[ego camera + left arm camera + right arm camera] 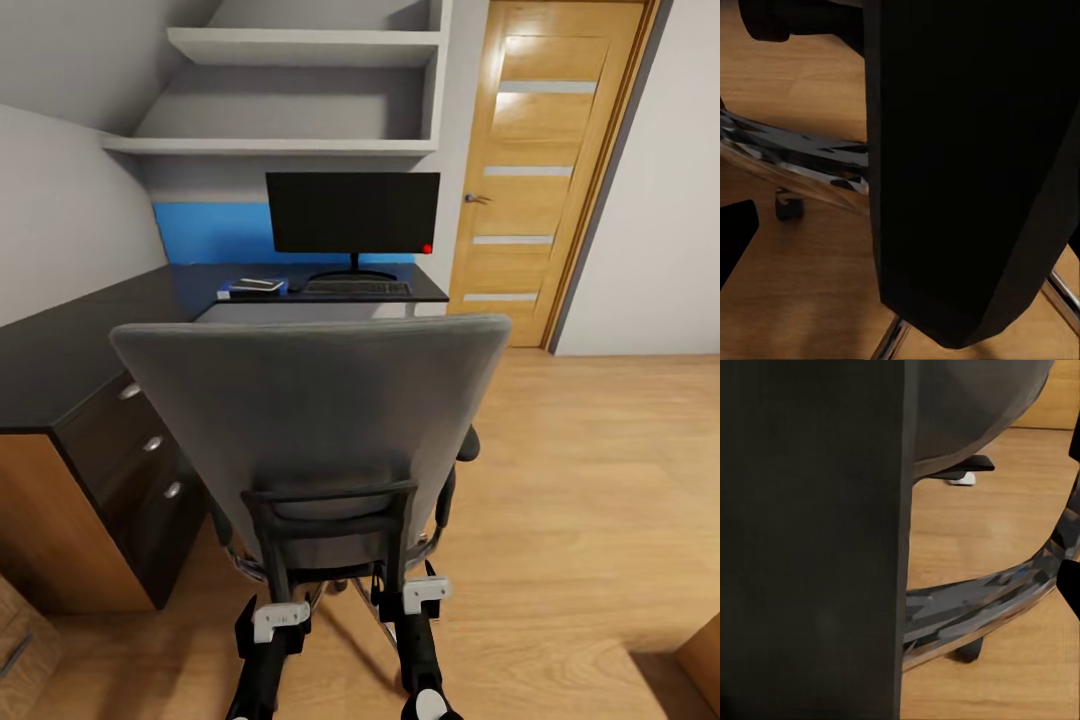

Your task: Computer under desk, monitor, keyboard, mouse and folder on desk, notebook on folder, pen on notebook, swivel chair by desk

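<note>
Both grippers at swivel chair [320, 420] back frame, chair facing desk [60, 350].
Left gripper [272, 625], right gripper [420, 600]: jaw state can't tell; monitor [352, 212], keyboard [357, 287] far.

We see a wooden door [535, 170] with pale horizontal strips set in the far wall. Left of the door, two white shelves [290, 95] sit in a grey alcove. Light wood flooring [600, 480] runs from the door toward us. Something wooden, perhaps a cabinet [25, 640], lies far left of the door.
</note>
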Motion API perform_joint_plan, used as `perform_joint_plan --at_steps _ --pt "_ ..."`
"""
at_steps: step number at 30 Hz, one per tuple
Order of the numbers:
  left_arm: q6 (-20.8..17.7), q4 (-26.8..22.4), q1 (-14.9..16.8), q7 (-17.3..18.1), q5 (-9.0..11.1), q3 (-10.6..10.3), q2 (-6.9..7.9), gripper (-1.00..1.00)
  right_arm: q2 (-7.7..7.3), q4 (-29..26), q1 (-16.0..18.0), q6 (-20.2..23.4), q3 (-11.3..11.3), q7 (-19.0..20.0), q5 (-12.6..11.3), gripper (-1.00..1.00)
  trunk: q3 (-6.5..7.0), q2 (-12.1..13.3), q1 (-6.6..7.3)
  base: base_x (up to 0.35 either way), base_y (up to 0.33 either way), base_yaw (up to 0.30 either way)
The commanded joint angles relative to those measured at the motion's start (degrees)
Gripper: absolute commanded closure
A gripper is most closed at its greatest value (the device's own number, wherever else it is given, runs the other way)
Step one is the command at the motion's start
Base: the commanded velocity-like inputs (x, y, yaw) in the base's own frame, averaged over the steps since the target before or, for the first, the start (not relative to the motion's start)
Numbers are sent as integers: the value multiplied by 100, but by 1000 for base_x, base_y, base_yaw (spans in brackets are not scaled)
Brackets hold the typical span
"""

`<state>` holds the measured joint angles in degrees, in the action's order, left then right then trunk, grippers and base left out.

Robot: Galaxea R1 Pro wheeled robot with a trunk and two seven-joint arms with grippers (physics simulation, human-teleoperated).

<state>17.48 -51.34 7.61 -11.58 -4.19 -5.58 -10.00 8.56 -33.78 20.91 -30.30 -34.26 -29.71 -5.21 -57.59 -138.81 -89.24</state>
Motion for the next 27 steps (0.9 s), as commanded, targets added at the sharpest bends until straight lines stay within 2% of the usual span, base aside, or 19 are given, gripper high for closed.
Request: perform_joint_plan --at_steps 1,22,27 --pt "1 11 3 -37 -75 -22 0 -100 -4 3 10 -17 -54 -31 -32 -100 -4 -2 -2 292 0 0" --pt "1 19 3 -37 -73 -22 0 -100 -4 3 10 -20 -54 -35 -32 -100 -4 -2 -2 292 0 0" --pt "1 19 3 -37 -73 -22 0 -100 -43 1 10 -20 -58 -35 -32 -100 -4 -2 -2 292 0 0"
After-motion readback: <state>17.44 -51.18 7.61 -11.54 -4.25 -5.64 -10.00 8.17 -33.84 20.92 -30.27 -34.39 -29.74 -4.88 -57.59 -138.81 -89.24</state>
